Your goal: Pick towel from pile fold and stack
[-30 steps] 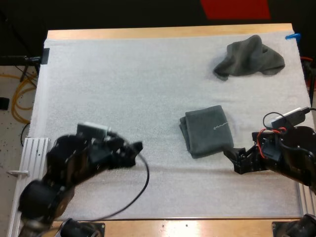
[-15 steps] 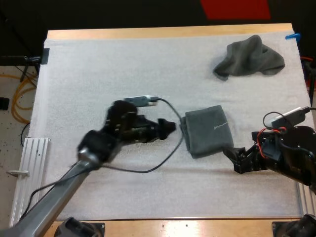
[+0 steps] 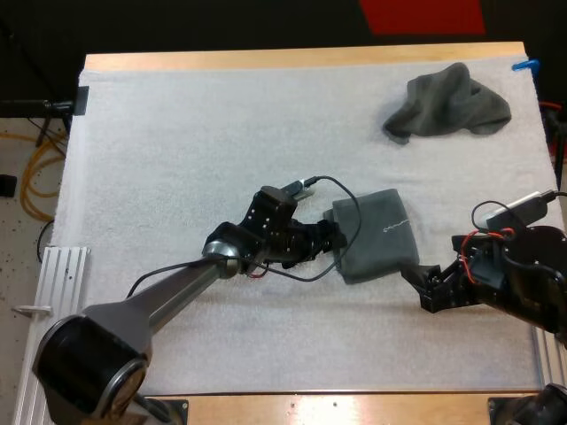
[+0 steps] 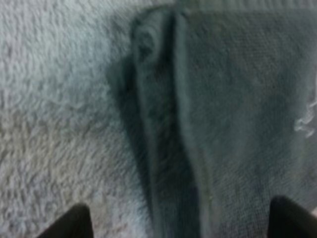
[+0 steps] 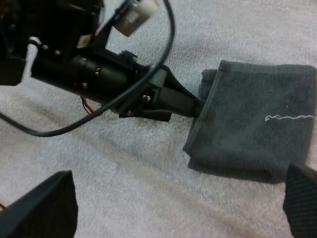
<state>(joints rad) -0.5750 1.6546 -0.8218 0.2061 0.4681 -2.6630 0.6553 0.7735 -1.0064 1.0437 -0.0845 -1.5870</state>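
A folded dark grey-green towel (image 3: 372, 235) lies on the white mat right of centre. My left gripper (image 3: 335, 244) reaches its left edge. In the left wrist view that gripper (image 4: 181, 223) is open, its fingertips (image 4: 74, 223) wide apart either side of the folded towel's (image 4: 237, 99) doubled edge. My right gripper (image 3: 418, 288) hovers above the mat just off the towel's near right corner. It (image 5: 171, 208) is open, with the folded towel (image 5: 257, 134) ahead of it and the left gripper (image 5: 173, 99) at that towel's edge. A crumpled towel (image 3: 447, 102) lies at the far right.
The white mat (image 3: 195, 133) covers the table, with a wide bare stretch on its left and far sides. The wooden table edge (image 3: 301, 57) runs along the far side.
My left arm has swung from the near left of the mat rightward to the folded towel's left edge. The right arm and both towels have stayed put.
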